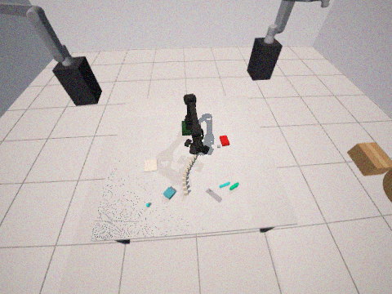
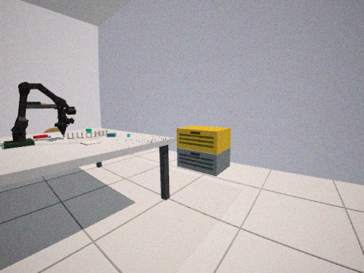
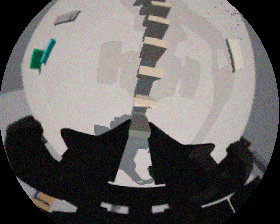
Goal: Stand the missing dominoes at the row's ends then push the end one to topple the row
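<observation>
A curved row of several cream dominoes (image 1: pixel 186 177) (image 2: pixel 79 135) (image 3: pixel 151 73) stands on the table, running away from the arm. My gripper (image 1: pixel 198 153) (image 2: pixel 63 136) (image 3: pixel 140 125) is shut on a domino (image 3: pixel 139 131), which looks grey in shadow between the fingertips in the wrist view. The gripper points down at the row's end nearest the arm's base, low over the table and in line with the row. The nearest standing domino (image 3: pixel 145 102) is just beyond the fingertips. Whether the held domino touches the table cannot be told.
A red block (image 1: pixel 224 140) (image 2: pixel 40 136) and a small pale piece (image 1: pixel 219 146) lie beside the arm. A cream square (image 1: pixel 150 165) (image 3: pixel 235 54), a blue block (image 1: pixel 170 193), a grey bar (image 1: pixel 214 195) and teal and green pieces (image 1: pixel 224 184) (image 1: pixel 233 186) lie around the row.
</observation>
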`<state>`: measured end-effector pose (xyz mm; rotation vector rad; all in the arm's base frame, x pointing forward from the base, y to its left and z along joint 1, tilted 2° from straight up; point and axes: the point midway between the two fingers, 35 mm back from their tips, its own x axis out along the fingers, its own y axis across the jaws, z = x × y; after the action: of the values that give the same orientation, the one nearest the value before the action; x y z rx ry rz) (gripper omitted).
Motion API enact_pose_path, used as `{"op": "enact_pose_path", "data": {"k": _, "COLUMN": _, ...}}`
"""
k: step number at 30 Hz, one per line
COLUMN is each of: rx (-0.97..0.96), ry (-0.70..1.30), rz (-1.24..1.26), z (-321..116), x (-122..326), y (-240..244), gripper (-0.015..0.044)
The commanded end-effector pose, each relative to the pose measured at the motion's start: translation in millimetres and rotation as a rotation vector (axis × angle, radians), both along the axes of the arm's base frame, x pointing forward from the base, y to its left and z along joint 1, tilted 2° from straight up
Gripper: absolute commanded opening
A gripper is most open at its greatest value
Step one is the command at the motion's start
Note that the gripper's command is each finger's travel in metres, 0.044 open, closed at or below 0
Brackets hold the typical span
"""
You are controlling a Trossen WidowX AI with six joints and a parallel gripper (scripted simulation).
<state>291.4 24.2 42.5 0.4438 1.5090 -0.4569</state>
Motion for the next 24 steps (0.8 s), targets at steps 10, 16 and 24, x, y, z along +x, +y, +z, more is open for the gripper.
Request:
{"op": "enact_pose_path", "data": {"k": 10, "rx": -0.006, "ry": 0.006, "rz": 0.001, "z": -7.6, "x": -2.5, "y": -1.2, "gripper": 0.0107}}
{"op": "enact_pose_path", "data": {"k": 16, "rx": -0.006, "ry": 0.006, "rz": 0.001, "z": -7.6, "x": -2.5, "y": -1.2, "gripper": 0.0238}}
{"op": "enact_pose_path", "data": {"k": 24, "rx": -0.006, "ry": 0.006, "rz": 0.001, "z": -7.6, "x": -2.5, "y": -1.2, "gripper": 0.044}}
